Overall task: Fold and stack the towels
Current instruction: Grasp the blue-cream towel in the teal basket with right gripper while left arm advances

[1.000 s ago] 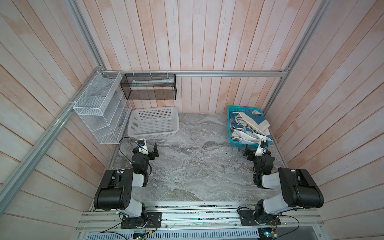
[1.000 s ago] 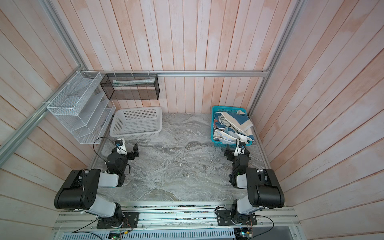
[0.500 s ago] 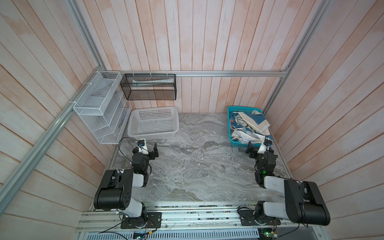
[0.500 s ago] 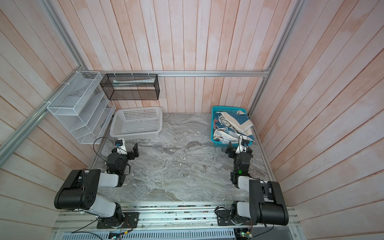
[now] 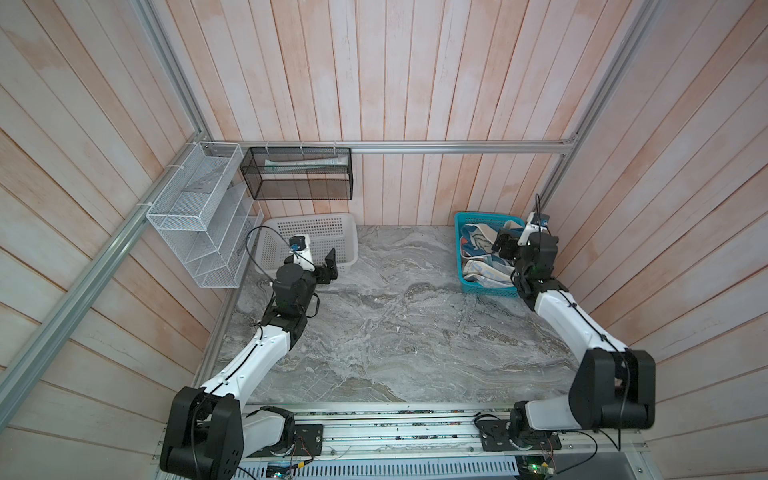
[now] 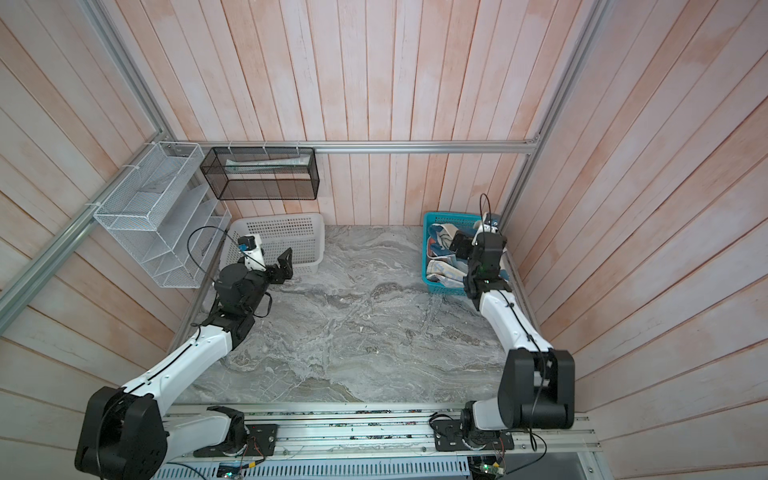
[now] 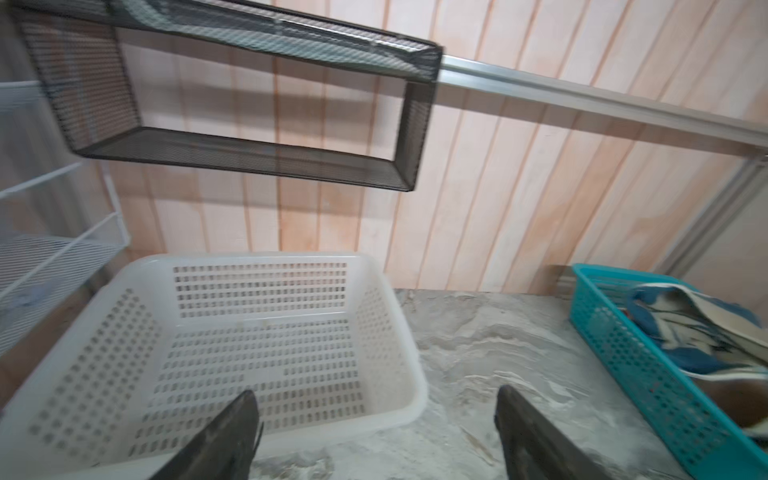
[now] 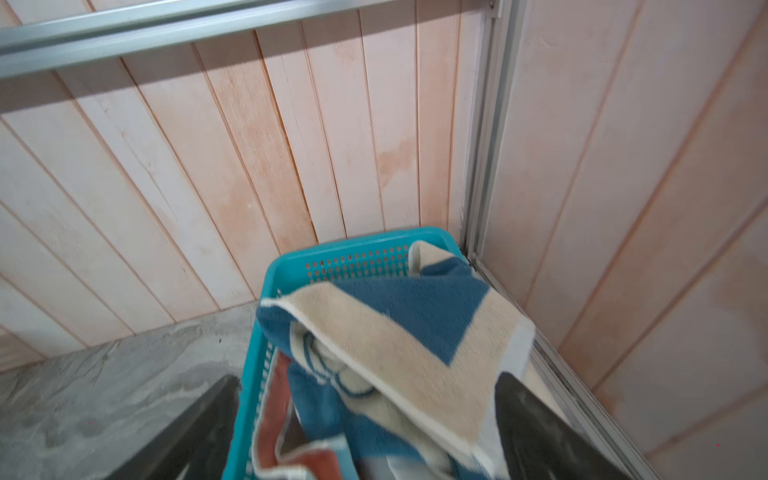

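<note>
At the far right of the grey marbled table (image 5: pixel 395 332) stands a turquoise basket (image 5: pixel 464 253), close to the corner of the wooden walls. The towels (image 5: pixel 484 268) lie in it, crumpled together. On top is the blue towel (image 8: pixel 415 307) with wide cream borders and a white outline drawing. Under it I see a piece of the salmon-brown towel (image 8: pixel 270 411). At the near end lies a white towel (image 5: pixel 488 272) with blue letters, but they are too folded to read.

The right end effector (image 8: pixel 361 436) hangs over this basket with its fingers wide apart. One finger is outside the left wall of the basket and one is above the towels. I cannot tell if it touches the cloth.

At the far left stands a white basket (image 5: pixel 316 239) full of small holes. The left end effector (image 7: pixel 374 436) is at its near right corner, also with the fingers apart, one over the basket and one over the table.

On the far wall hangs a black mesh shelf (image 5: pixel 299 193), and a white tube (image 5: pixel 305 165) lies in it. Its print is too small to read. A white wire rack (image 5: pixel 195 224) hangs on the left wall.
</note>
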